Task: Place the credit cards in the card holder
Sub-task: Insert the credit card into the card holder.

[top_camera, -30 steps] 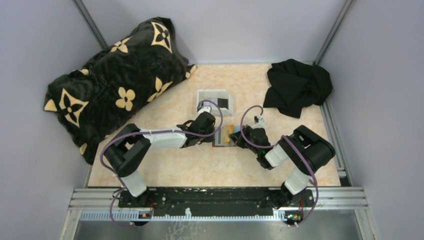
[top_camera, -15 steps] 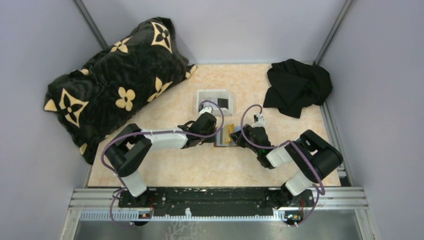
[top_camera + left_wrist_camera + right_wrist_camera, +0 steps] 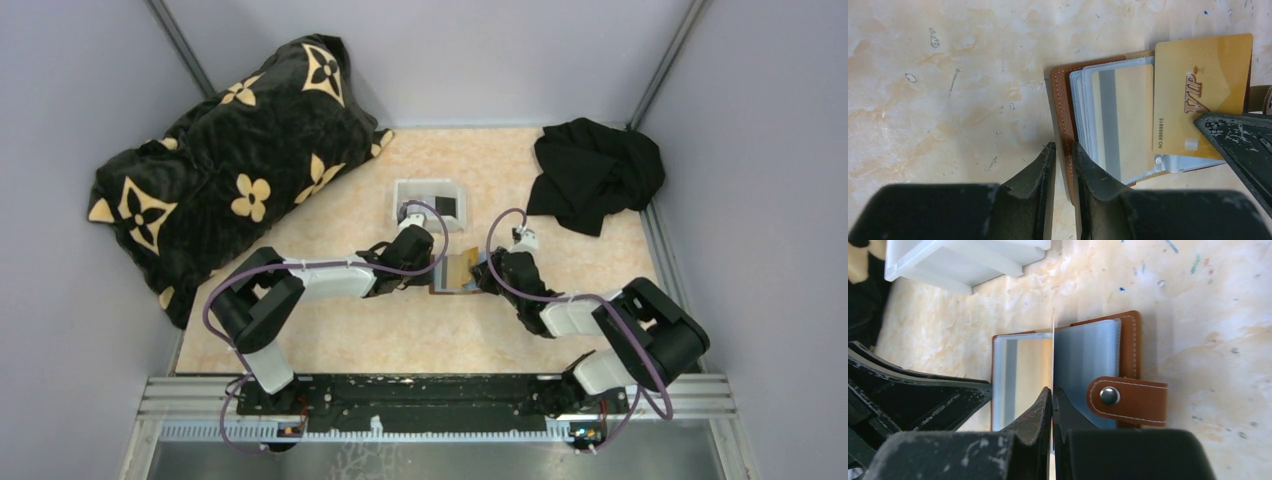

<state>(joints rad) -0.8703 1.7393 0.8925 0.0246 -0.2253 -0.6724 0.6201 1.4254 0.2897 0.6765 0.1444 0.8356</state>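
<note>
The card holder [image 3: 1060, 100], brown leather with clear sleeves, lies open on the table [image 3: 400, 330]. My left gripper [image 3: 1063, 149] is shut on its left cover edge. A tan card [image 3: 1128, 115] sits in a clear sleeve. My right gripper [image 3: 1052, 390] is shut on a gold VIP credit card [image 3: 1198, 85], which shows edge-on in the right wrist view as the card's edge [image 3: 1053, 340]. It stands on edge over the middle of the holder [image 3: 1130, 340]. From above, the gold card [image 3: 463, 266] stands between the left gripper [image 3: 432, 270] and the right gripper [image 3: 487, 272].
A white tray [image 3: 405, 190] with a black card [image 3: 449, 208] stands just behind the holder. A black pillow with gold flowers [image 3: 230, 160] fills the back left. A black cloth [image 3: 595, 172] lies at the back right. The holder's snap strap [image 3: 1133, 400] lies out to the right.
The right arm's elbow has swung out to the right and lower, and the gold card has tipped a little over the holder. The left arm has not moved.
</note>
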